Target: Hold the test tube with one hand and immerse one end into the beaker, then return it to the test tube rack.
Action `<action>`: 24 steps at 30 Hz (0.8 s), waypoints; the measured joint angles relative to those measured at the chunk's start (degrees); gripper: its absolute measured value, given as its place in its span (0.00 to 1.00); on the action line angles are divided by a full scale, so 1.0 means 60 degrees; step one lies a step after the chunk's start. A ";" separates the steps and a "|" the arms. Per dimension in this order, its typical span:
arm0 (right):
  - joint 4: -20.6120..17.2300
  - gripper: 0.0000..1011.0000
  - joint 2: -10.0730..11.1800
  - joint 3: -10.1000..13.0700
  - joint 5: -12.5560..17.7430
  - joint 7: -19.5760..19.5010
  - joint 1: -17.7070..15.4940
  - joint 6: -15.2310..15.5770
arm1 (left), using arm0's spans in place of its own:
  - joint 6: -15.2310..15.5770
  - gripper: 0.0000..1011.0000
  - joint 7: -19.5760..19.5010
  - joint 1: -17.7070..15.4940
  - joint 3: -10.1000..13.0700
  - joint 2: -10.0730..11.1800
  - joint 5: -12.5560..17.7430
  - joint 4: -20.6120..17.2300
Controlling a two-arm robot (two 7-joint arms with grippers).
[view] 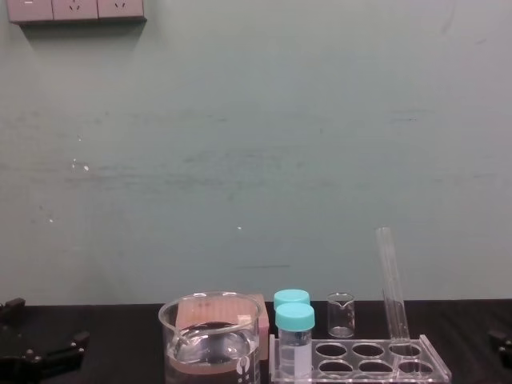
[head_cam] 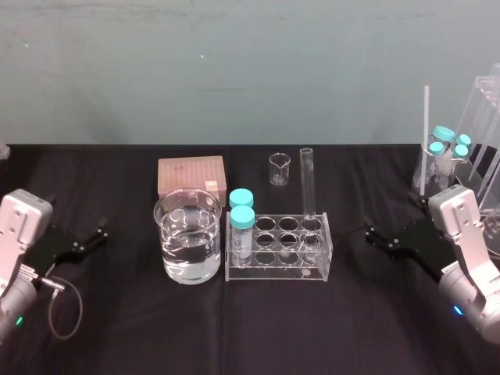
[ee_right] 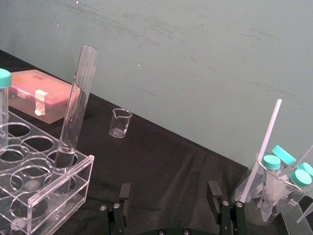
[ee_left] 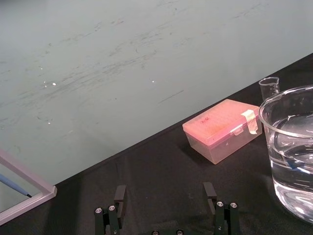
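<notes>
Pickup not started yet: test tube [head_cam: 308,187] sits racked mid-frame, left pincer [head_cam: 100,236] and right pincer [head_cam: 370,234] both released; right's closer, should grab.

No words, numbers or brand names can be read here. The pink box [head_cam: 191,176] has a small strip of pale tape [ee_left: 250,121] on its lid, but no writing can be made out on the tape. The big beaker [head_cam: 187,234] and the tiny beaker [head_cam: 280,169] are clear glass, and no marks on them can be read.
</notes>
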 joint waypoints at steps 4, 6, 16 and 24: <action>0.0000 0.99 0.0000 0.0000 0.0000 0.0000 0.0000 0.0000 | 0.0000 0.99 0.0000 0.0000 0.0000 0.0000 0.0000 0.0000; 0.0000 0.99 0.0000 0.0000 0.0000 0.0000 0.0000 0.0000 | 0.0000 0.99 0.0000 -0.0001 0.0000 0.0000 -0.0001 0.0000; -0.0097 0.99 -0.0013 0.0179 0.0218 0.0142 -0.0089 -0.0006 | 0.0001 0.99 0.0000 0.0000 0.0000 0.0000 0.0000 0.0000; -0.0779 0.99 -0.0308 0.1151 0.2316 0.1330 -0.0388 0.0463 | 0.0000 0.99 0.0000 0.0000 0.0000 0.0000 0.0000 0.0000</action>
